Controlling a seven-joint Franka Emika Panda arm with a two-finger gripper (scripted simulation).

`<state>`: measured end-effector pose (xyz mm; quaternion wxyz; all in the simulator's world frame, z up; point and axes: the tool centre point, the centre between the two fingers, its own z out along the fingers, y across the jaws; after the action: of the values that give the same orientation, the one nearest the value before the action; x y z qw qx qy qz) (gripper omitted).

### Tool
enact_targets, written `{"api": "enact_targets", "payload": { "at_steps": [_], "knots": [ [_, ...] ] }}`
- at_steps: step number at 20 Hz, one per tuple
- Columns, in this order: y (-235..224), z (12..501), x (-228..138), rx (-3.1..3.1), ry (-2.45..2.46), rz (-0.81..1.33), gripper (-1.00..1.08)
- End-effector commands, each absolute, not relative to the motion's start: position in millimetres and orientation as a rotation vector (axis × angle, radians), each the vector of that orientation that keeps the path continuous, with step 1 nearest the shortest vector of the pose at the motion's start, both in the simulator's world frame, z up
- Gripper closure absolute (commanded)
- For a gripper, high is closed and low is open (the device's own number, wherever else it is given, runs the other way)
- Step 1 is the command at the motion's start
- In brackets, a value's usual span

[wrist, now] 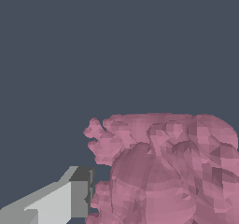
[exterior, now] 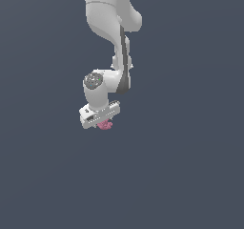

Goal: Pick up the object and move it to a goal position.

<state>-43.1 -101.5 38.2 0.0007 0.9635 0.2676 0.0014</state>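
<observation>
Grasp step: white tool (exterior: 101, 121) sits right over the knobbly pink object (exterior: 105, 125), one finger (wrist: 77, 195) beside it; closure unclear. Next likely: confirm grip, lift toward goal.

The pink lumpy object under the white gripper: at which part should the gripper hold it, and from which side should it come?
Probably the rounded main body of the pink object, coming from above, where the gripper is already. The wrist view shows one finger beside that bulk. The thin knobbly lobes at its edge look too small and uneven for a firm pinch. Whether the jaws already touch it cannot be told.
</observation>
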Motion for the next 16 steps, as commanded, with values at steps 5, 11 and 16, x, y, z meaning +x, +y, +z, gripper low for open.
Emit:
{"api": "enact_targets", "payload": {
  "at_steps": [5,11,16],
  "knots": [
    [-75,41,-32,3.026,0.843,0.003,1.08],
    [-25,47,-10,3.026,0.843,0.002,1.08],
    [25,54,13,3.026,0.842,0.002,1.08]
  ]
}}
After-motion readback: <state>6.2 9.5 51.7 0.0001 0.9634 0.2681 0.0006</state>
